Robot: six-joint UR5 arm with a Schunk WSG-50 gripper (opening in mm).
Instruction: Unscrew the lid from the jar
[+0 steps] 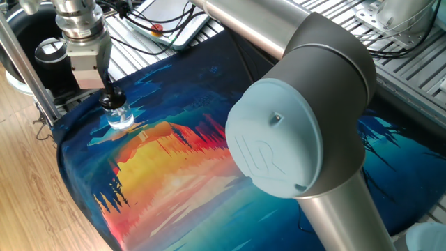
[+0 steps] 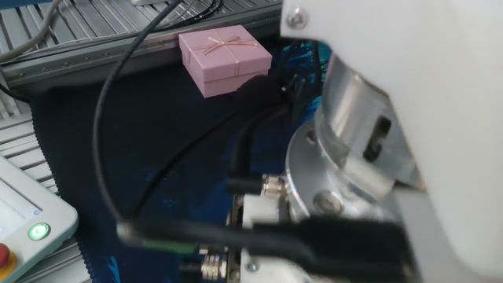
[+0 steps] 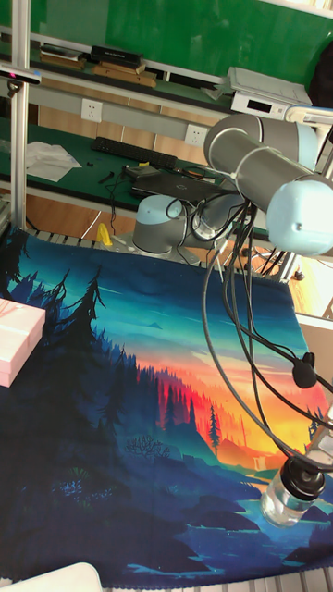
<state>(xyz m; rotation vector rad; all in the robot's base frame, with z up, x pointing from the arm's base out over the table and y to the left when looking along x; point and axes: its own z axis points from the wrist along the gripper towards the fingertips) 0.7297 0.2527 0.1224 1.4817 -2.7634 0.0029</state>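
The jar point(image 1: 120, 118) is small, clear glass, standing upright near the left corner of the painted cloth point(image 1: 181, 167). Its black lid point(image 1: 111, 104) sits on the neck, and my gripper point(image 1: 109, 102) comes straight down from above, shut on it. The tall fixed view shows the jar point(image 3: 285, 499) at the cloth's lower right with the dark lid point(image 3: 302, 478) on top, the fingers mostly cut off by the frame edge. In the other fixed view my wrist and its cables fill the picture and hide jar and lid.
A pink gift box point(image 2: 225, 56) sits partway along an edge of the cloth point(image 3: 15, 344). A black ring-shaped device with a silver centre point(image 1: 47, 50) and a metal frame post point(image 1: 24, 66) stand just left of the gripper. My arm's large elbow point(image 1: 293, 139) looms over the cloth's middle.
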